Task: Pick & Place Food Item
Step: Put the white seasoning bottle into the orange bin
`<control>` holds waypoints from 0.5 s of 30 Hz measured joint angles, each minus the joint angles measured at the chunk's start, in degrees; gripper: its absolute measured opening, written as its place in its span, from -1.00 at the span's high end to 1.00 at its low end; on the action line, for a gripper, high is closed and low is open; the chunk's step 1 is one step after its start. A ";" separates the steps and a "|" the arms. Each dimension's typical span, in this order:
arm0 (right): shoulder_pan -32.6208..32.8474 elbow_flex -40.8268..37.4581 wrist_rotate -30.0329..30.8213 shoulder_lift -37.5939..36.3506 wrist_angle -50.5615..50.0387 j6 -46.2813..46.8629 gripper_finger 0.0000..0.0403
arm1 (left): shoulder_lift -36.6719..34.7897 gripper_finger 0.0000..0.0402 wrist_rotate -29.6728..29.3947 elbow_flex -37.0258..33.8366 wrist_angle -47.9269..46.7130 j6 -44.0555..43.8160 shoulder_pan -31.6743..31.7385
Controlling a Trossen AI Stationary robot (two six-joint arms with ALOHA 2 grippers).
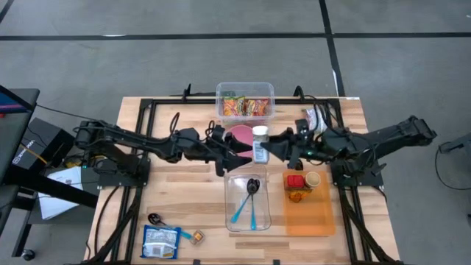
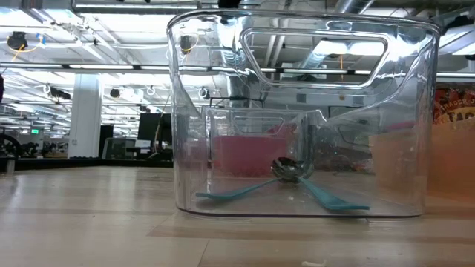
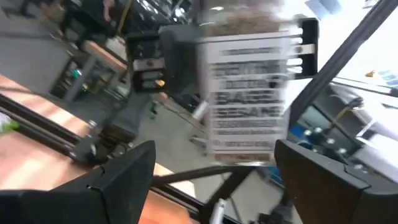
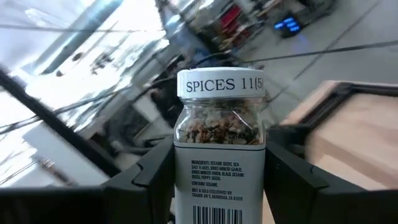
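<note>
Right gripper (image 4: 217, 186) clamps our spice jar (image 4: 219, 146), whose lid reads "SPICES 11(5", while our left gripper (image 3: 214, 180), fingers spread wide, shows only its blurred label side.

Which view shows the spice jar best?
The right wrist view: the spice jar stands in its middle, lid text sharp. The left wrist view shows its label blurred; the high view shows it small from above; the low view misses it.
</note>
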 joint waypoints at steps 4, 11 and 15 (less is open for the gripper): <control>-0.13 3.23 -1.83 2.79 -0.17 -2.43 0.07 | -0.19 -0.68 3.98 0.00 0.69 -1.54 0.36; -1.67 4.20 -3.94 4.67 0.00 -2.59 0.07 | -0.51 -0.71 5.50 -0.08 2.51 -0.25 -0.26; -1.79 3.94 -3.41 4.93 -0.72 -2.71 0.07 | -1.14 -0.68 5.29 0.04 2.53 1.84 -0.68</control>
